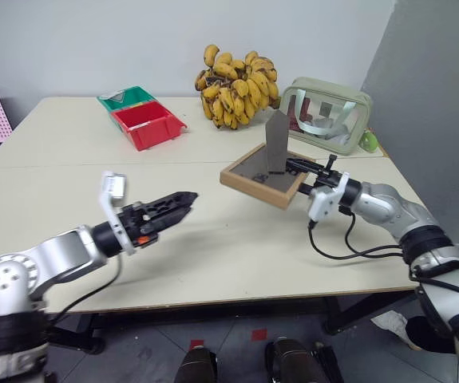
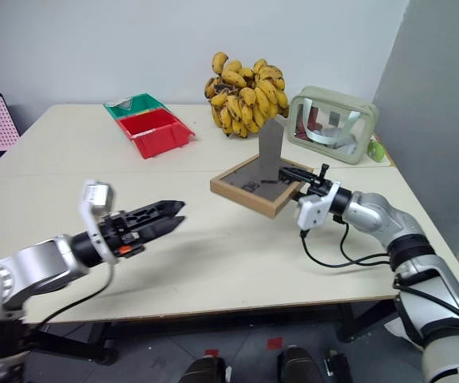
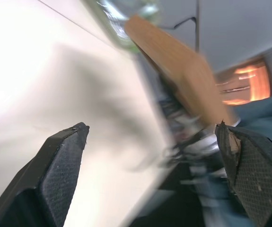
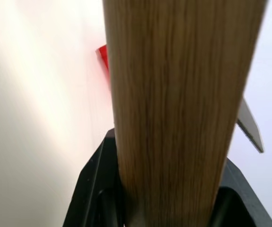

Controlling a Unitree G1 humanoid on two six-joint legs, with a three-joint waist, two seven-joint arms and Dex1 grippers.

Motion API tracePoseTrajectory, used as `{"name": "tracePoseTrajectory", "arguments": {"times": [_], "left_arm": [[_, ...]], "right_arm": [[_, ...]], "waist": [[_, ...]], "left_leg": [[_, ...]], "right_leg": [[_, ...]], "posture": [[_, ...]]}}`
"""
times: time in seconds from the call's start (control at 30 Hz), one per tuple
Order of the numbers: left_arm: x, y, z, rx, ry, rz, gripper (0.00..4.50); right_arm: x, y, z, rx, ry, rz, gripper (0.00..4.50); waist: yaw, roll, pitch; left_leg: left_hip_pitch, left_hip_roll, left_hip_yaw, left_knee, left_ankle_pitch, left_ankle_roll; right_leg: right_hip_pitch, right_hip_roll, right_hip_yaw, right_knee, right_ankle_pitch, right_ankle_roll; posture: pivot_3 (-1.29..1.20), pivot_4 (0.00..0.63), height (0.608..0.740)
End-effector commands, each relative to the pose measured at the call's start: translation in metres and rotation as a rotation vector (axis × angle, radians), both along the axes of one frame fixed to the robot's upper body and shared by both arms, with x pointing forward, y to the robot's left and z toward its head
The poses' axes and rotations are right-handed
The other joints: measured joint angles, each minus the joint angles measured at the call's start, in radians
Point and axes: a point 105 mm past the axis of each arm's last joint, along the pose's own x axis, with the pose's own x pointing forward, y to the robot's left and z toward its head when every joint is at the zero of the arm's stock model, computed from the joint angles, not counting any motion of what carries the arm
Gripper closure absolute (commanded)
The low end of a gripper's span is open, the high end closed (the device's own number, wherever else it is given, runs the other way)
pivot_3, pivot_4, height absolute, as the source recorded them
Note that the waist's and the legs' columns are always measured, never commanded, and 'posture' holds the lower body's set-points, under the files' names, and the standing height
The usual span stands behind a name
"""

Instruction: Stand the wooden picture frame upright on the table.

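Observation:
The wooden picture frame (image 1: 253, 177) hangs nearly flat well above the table (image 1: 229, 247), right of centre, dark back up and its grey fold-out stand (image 1: 277, 142) sticking upward. My right gripper (image 1: 297, 167) is shut on the frame's right edge. In the right wrist view that light-wood edge (image 4: 173, 94) runs between the black fingers (image 4: 93, 189). My left gripper (image 1: 180, 203) hovers over the table well left of the frame and points toward it. Its fingers (image 3: 62, 161) stand wide open with nothing between them, the frame (image 3: 183, 71) ahead of them.
A bunch of bananas (image 1: 237, 88) and a clear pouch (image 1: 325, 116) stand behind the frame. A red bin (image 1: 148, 124) and a green bin (image 1: 125, 97) sit at the back left. A black cable (image 1: 341, 249) loops on the table under my right wrist.

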Motion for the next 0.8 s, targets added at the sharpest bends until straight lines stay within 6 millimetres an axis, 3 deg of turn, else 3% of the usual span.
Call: {"name": "tracePoseTrajectory", "arguments": {"times": [0.03,0.13,0.27,0.37,0.63,0.67,0.8], "left_arm": [[-0.001,-0.018,-0.005,0.297,-0.216,0.022,0.0],[0.001,-0.025,-0.008,0.399,-0.35,0.021,0.0],[0.007,-0.024,-0.018,0.46,-0.437,0.059,0.0],[0.01,-0.019,-0.02,0.445,-0.445,0.083,0.0],[0.017,-0.007,-0.021,0.466,-0.454,0.1,0.0],[0.018,-0.006,-0.021,0.466,-0.457,0.097,0.0],[0.027,-0.005,-0.02,0.476,-0.465,0.079,0.0]], "right_arm": [[0.012,0.032,0.018,0.385,0.543,0.142,3.2],[0.002,0.054,0.006,0.46,0.827,0.267,3.2],[0.0,0.073,-0.007,0.565,1.016,0.303,3.2],[-0.001,0.078,-0.014,0.6,1.067,0.297,3.2],[-0.015,0.075,-0.046,0.487,1.051,0.308,3.2],[-0.015,0.073,-0.048,0.475,1.033,0.302,2.5],[-0.018,0.065,-0.052,0.438,1.001,0.304,1.62]], "waist": [[0.002,0.002,0.001],[0.011,0.003,0.001],[0.025,0.003,0.001],[0.024,0.003,0.002],[0.021,0.003,0.001],[0.021,0.003,0.001],[0.021,0.003,0.001]], "left_leg": [[0.0,0.0,0.0,0.0,0.0,0.0],[0.0,0.001,0.0,0.0,0.0,0.0],[0.0,0.001,0.0,-0.005,0.0,-0.001],[-0.002,0.001,0.002,-0.008,0.0,-0.001],[-0.008,0.001,0.001,-0.01,0.0,0.0],[-0.008,0.001,0.001,-0.01,0.0,0.0],[-0.008,0.001,0.001,-0.009,0.0,0.0]], "right_leg": [[0.0,0.0,0.0,0.001,0.0,0.0],[-0.001,0.001,-0.002,0.001,0.001,-0.002],[-0.003,0.001,-0.003,-0.002,0.0,-0.004],[-0.005,0.0,-0.002,-0.004,0.0,-0.004],[-0.012,0.002,-0.003,-0.002,-0.001,-0.004],[-0.012,0.002,-0.003,-0.002,-0.001,-0.004],[-0.012,0.002,-0.003,-0.002,-0.001,-0.004]], "posture": [[0.0,0.15,0.74],[0.0,0.15,0.74],[0.0,0.15,0.74],[0.0,0.15,0.74],[0.0,0.15,0.74],[0.0,0.15,0.74],[0.0,0.15,0.74]]}}
